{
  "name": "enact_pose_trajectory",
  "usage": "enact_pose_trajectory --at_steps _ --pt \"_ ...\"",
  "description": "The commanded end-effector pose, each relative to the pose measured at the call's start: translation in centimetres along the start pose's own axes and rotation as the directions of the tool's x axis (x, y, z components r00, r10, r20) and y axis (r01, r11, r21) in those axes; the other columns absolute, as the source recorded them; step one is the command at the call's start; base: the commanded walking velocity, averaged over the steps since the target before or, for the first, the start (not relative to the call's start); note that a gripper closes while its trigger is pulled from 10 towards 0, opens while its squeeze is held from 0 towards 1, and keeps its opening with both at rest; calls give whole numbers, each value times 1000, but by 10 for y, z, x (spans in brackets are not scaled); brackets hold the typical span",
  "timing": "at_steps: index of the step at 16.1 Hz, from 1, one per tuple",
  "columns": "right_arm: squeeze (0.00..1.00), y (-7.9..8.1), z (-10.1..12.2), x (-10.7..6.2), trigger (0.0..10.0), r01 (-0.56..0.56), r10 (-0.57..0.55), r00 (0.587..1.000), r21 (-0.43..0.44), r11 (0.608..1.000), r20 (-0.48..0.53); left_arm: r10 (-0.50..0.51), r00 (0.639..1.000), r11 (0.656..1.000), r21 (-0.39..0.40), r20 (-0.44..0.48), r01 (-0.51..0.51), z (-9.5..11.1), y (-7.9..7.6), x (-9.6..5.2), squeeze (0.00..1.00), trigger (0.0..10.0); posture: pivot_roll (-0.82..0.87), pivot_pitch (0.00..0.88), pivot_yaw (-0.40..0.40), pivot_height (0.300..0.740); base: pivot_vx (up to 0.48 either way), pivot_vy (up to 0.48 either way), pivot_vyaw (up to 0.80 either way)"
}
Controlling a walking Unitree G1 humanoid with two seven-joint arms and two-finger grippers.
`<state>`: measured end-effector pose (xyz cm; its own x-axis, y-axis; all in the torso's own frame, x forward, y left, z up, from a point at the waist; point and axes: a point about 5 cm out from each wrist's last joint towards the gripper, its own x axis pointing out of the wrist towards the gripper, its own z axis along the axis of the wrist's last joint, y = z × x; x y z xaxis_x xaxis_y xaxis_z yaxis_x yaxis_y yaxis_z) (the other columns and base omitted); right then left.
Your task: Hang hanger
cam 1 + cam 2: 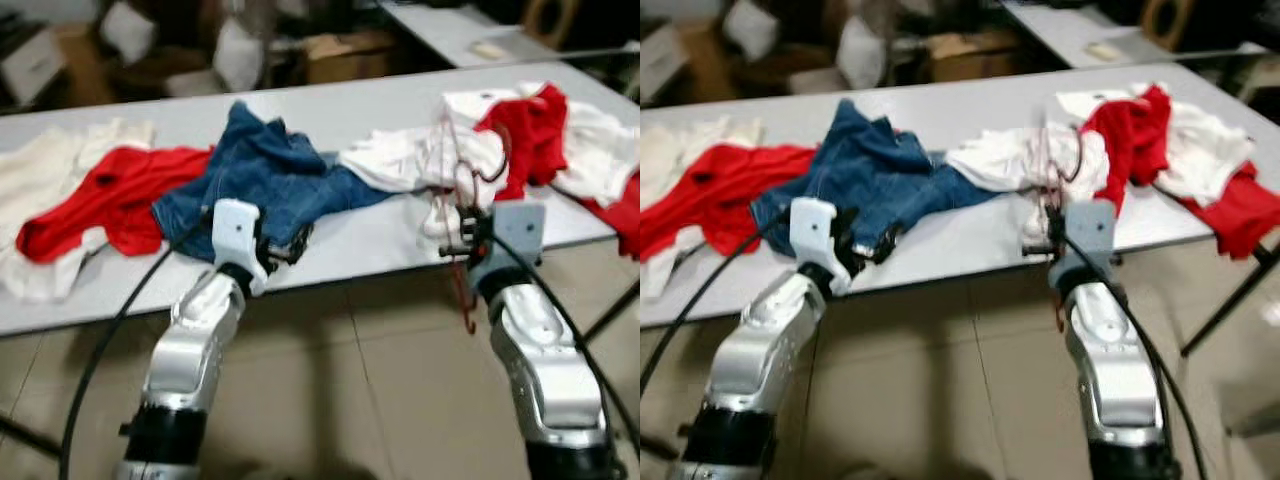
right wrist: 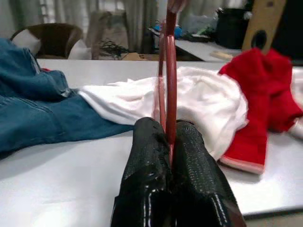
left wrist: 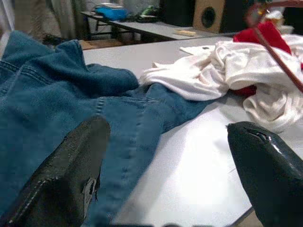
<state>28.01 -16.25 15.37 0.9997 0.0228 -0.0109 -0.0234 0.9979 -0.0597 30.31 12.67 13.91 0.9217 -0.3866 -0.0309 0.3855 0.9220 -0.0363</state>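
Our right tool [image 2: 170, 156] pinches the thin red hanger [image 2: 171, 94] at the tabletop's [image 1: 400, 240] front edge; we judge it light, stiff, slippery, best gripped mid-bar. Our left tool [image 3: 165, 175] gapes wide over the denim garment [image 1: 260, 180].

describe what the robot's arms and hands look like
Both arms are glossy silver shells with black joint collars and pale grey wrist blocks. A black cable loops along each. The left hand and right hand each have two long black fingers, glossy and finely textured.
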Motion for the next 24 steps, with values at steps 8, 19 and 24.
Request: enact_pose_trajectory --at_steps 8,19,24 --pt "0 -8 6 4 10000 17 -17 999 0 1000 35 45 999 999 -2 -4 -45 -5 6 -2 804 10000 -70 0 78 740 0 -60 0" --pt "0 7 -7 -7 10000 -39 39 999 0 999 -7 69 991 994 93 -112 -58 -28 15 -4 0 10000 -109 0 113 740 0 0 0" --pt "0 3 -7 -8 10000 -34 34 999 -9 999 -8 79 992 994 82 -103 -71 -26 15 -3 0 10000 -115 0 112 740 0 0 0"
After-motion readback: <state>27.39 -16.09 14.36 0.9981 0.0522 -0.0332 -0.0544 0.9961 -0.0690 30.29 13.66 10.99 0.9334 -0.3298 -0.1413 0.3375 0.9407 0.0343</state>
